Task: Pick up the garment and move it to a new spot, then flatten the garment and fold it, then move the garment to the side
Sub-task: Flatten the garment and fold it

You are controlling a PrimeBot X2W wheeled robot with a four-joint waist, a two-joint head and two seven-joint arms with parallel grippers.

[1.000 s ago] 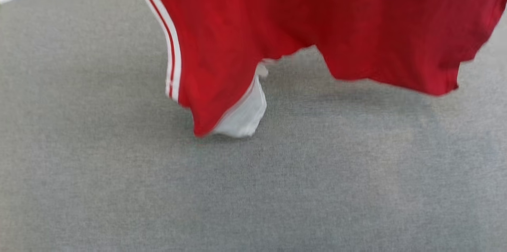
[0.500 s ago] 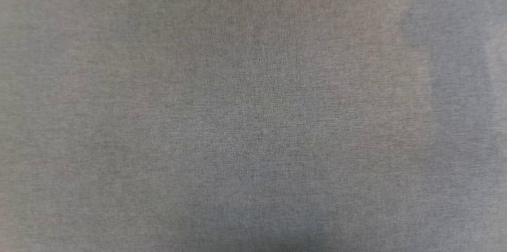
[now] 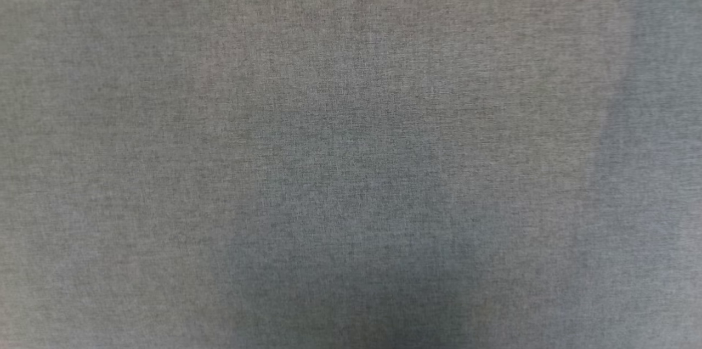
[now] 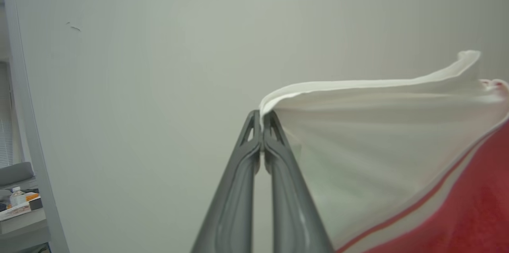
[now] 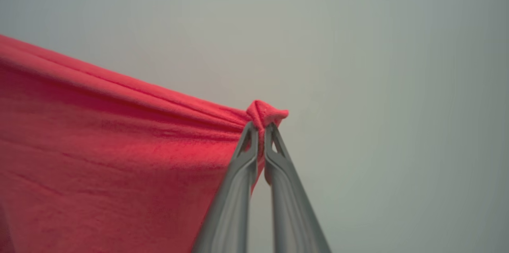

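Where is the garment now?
The garment hangs between both grippers before a pale wall: left wrist view shows the left gripper pinching its white sleeve edge, right wrist view the right gripper pinching red fabric.

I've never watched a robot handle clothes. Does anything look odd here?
Slightly. The left pincer grips the shirt by its white sleeve edge, while the right pincer pinches a bunched red corner. With such mismatched grips, the shirt may hang askew.
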